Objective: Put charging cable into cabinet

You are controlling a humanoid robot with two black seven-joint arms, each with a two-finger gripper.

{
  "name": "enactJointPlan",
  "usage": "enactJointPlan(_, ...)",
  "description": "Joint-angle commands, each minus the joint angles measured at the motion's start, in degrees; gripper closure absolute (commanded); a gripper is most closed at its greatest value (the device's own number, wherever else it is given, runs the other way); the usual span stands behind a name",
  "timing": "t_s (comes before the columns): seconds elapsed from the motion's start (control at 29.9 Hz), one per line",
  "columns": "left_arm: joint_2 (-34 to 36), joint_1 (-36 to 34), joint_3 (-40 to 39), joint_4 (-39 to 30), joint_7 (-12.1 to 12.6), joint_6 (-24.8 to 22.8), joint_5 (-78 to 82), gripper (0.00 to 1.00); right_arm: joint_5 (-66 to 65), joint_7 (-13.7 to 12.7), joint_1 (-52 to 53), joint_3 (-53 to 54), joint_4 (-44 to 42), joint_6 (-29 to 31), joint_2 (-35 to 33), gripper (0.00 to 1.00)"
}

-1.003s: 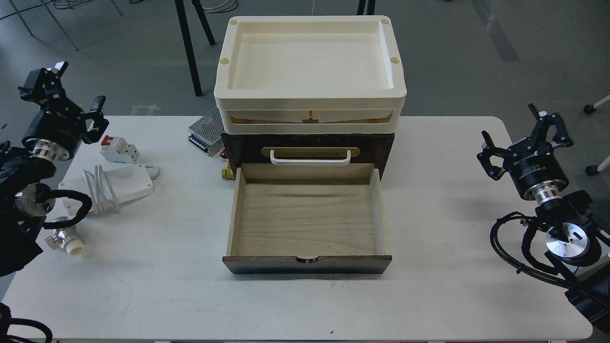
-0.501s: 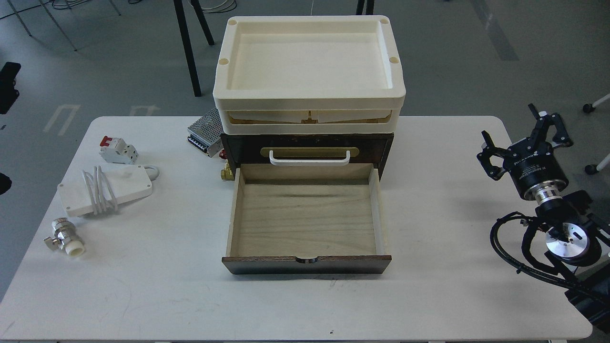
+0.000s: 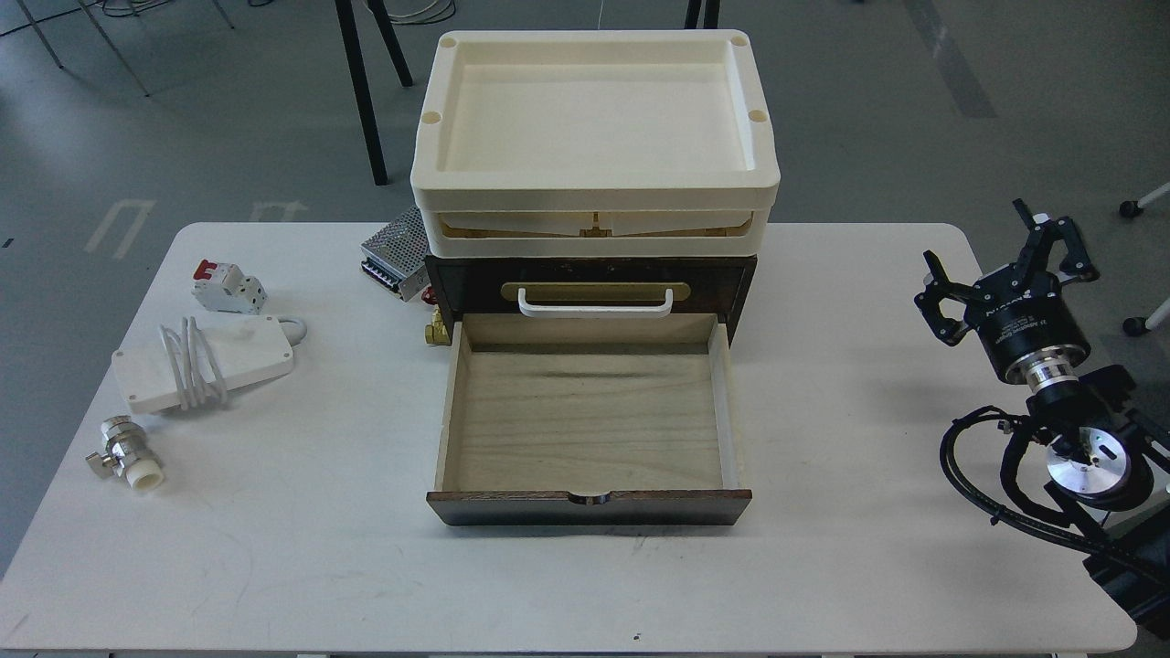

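Observation:
The charging cable (image 3: pixel 203 363), a flat white power brick with a white cord wound round its middle, lies on the table's left side. The cabinet (image 3: pixel 590 285) is a dark brown chest at the table's middle, with its lower drawer (image 3: pixel 590 419) pulled out; the pale wood inside is bare. Cream trays (image 3: pixel 594 137) are stacked on top. My right gripper (image 3: pixel 1005 256) is open and empty above the table's right edge, far from the cable. My left arm and gripper are out of view.
A small white breaker with a red switch (image 3: pixel 227 285) lies behind the cable. A metal valve fitting (image 3: pixel 128 459) lies in front of it. A perforated metal power supply box (image 3: pixel 395 249) and a brass fitting (image 3: pixel 438 330) sit at the cabinet's left side.
My left arm, which stood over the table's left edge near the cable a second ago, has pulled away out of view. The cable, the cabinet and the right arm have not moved.

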Motion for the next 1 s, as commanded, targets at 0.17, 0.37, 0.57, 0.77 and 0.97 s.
enactJointPlan(0.17,-0.08,0.28,6.38,-6.3,0.01,6.71,24.11,0.07,0.0,0.0,0.0,0.0,0.0,0.0,0.0,0.01)
enactJointPlan(0.37,-0.08,0.72,17.89,-7.19,0.01,13.92,30.01,0.07,0.0,0.0,0.0,0.0,0.0,0.0,0.0,0.01)
enactJointPlan(0.57,-2.27,0.81,30.11,-7.19,0.01,21.39,30.01,0.07,0.0,0.0,0.0,0.0,0.08,0.0,0.0,0.01)
enactJointPlan(0.77,-7.02,8.17,32.76,-5.53,0.01,27.02,29.75,0.07,0.0,0.0,0.0,0.0,0.08,0.0,0.0,0.01)
enactJointPlan(0.97,-10.53,10.39,32.5,-2.45,0.01,29.48,29.31,0.07,0.0,0.0,0.0,0.0,0.08,0.0,0.0,0.01)
